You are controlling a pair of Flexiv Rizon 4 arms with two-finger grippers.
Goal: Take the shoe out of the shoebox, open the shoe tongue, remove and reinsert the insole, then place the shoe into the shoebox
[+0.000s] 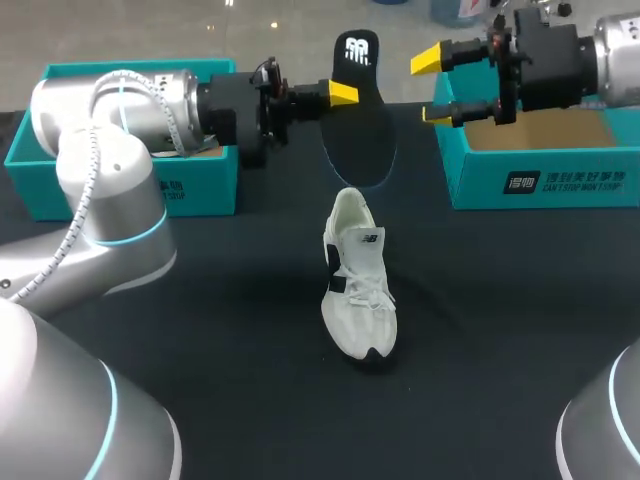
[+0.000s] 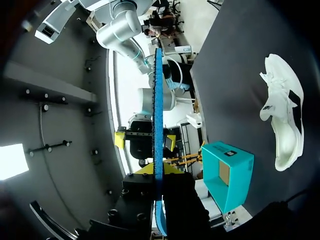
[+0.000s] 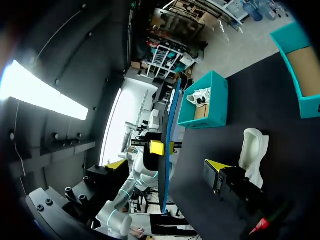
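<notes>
Shoe (image 1: 358, 285) sits on the black table (image 1: 500, 330); my left tool (image 1: 343, 95) pinches the insole (image 1: 362, 125) up, right tool (image 1: 436, 87) wide open by a teal box (image 1: 540, 180).

A desk (image 1: 500, 340) with a matte black top fills most of the head view, evenly lit and marked only by soft shadows. Past its far edge lies a pale, glossy floor (image 1: 300, 30) that catches spots of reflected light. In the right wrist view a long bright light panel (image 3: 45, 95) glows on a dark grey ceiling (image 3: 75, 40).
</notes>
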